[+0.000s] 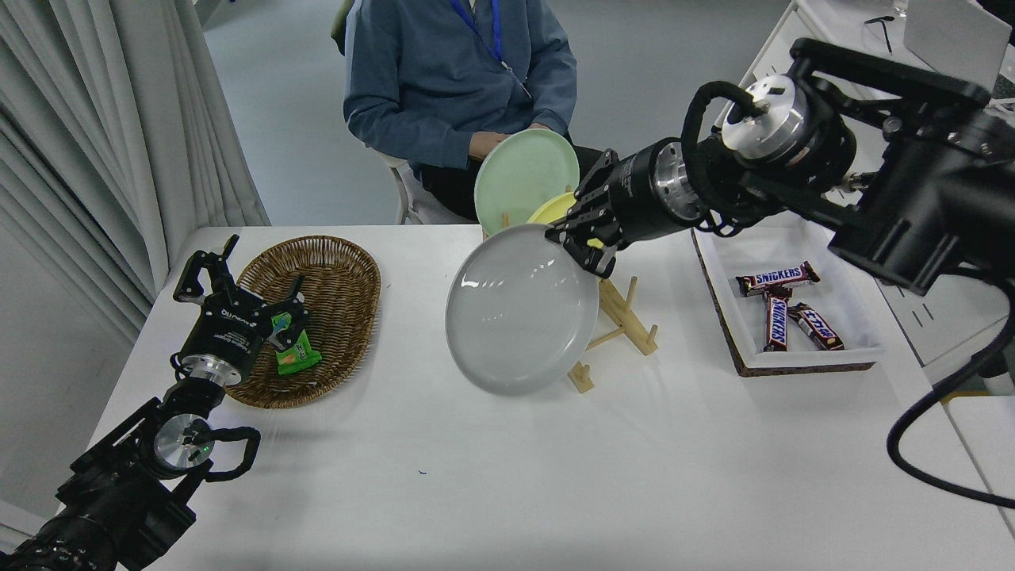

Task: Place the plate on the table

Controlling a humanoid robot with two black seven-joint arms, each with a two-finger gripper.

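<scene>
White bench filled the head view, open surface lying below the grey plate. The right hand was clamped on the plate's upper right rim, so the plate hung tilted down-left of it, above the bench, smooth and glossy. The left hand sat parked, open, by the basket.

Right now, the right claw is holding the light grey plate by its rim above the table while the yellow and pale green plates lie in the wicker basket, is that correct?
Not quite. The head view shows the yellow plate and pale green plate standing in the wooden rack, not lying in the wicker basket. The right claw does hold the light grey plate by its rim above the table.
</scene>
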